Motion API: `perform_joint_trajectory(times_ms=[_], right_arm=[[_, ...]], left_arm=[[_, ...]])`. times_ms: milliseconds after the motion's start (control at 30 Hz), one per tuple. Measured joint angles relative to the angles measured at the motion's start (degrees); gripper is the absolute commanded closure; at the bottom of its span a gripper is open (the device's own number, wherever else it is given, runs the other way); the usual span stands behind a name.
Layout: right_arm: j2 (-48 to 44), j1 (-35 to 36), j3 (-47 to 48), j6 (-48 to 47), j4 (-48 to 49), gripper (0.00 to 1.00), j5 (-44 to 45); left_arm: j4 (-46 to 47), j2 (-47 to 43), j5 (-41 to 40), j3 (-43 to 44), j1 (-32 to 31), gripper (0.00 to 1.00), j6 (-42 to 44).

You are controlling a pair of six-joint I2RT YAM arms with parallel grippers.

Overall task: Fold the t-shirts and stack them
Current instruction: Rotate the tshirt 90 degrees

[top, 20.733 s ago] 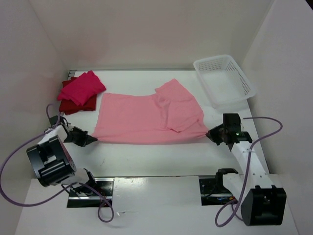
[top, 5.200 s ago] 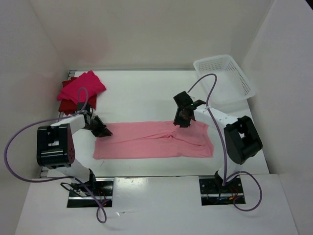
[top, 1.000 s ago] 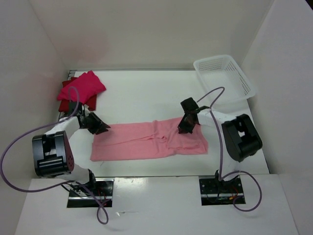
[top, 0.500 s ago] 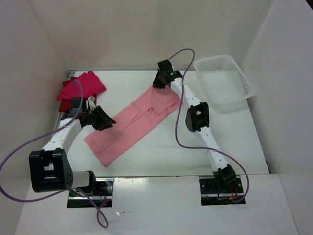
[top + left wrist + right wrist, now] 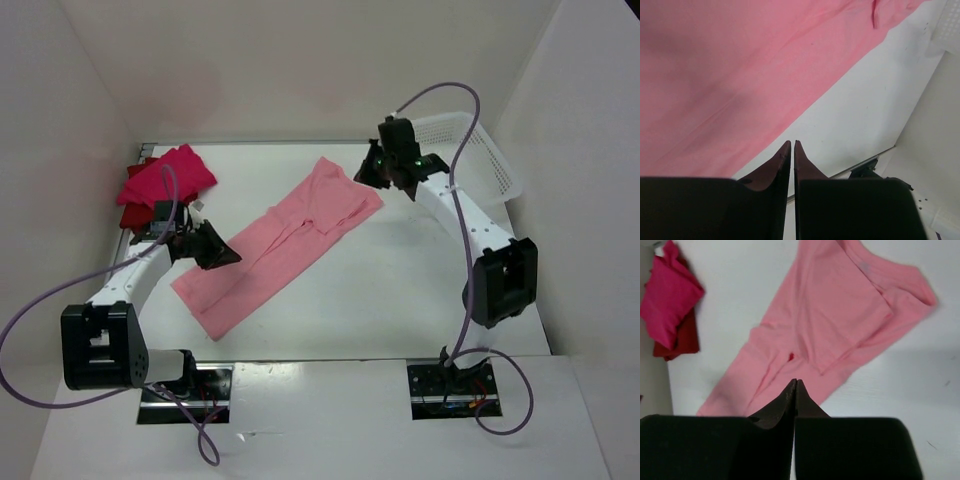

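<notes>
Our shirt lies as a long strip slanting away rightward from our left gripper, nearly closed, seemingly empty; the right gripper, closed and empty, hangs beside its far end

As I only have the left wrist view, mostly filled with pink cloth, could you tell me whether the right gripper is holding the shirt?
Observer: No. The right gripper is shut on nothing and raised clear of the pale shirt.
Operator: Thank you. How does the shirt lie overall?
Observer: It is a long folded strip running diagonally across the table, from near left to far right.
Operator: And where are the other shirts?
Observer: The magenta shirt lies folded on the dark red shirt in the far left corner.
</notes>
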Motion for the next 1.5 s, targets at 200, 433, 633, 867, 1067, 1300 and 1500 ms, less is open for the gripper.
perform_joint_trajectory(times_ms=[200, 433, 633, 867, 1067, 1300, 1500], right_arm=[[5.8, -1.7, -13.5, -0.2, 5.1, 1.0, 1.0], [14.1, -2.1, -14.1, -0.3, 5.4, 1.0, 1.0], [23.3, -2.1, -2.2, -0.6, 5.0, 1.0, 1.9], [42.6, -2.4, 30.7, -2.0, -1.1, 0.97, 2.1], [43.4, -2.4, 40.8, -3.5, -7.6, 0.64, 2.6], [7.7, 1.6, -8.3, 0.6, 2.7, 0.55, -2.2], [0.9, 21.9, -28.3, 10.6, 16.4, 0.51, -9.5]], left_arm=[[-0.2, 1.8, 0.1, 2.8, -0.2, 0.92, 1.6], [-0.4, 1.8, 0.4, 4.8, -0.2, 0.92, 3.1], [-0.8, 1.7, 1.1, 4.8, -0.2, 0.91, 3.2], [-1.8, 1.7, 1.5, 5.1, -0.7, 0.82, 3.1], [-2.0, 1.4, 1.7, 6.5, -3.1, 0.62, 2.6], [-3.4, 0.2, 1.3, 6.4, -2.4, 0.65, 3.3], [-4.8, 0.0, -1.2, 6.4, 0.2, 0.66, 4.8]])
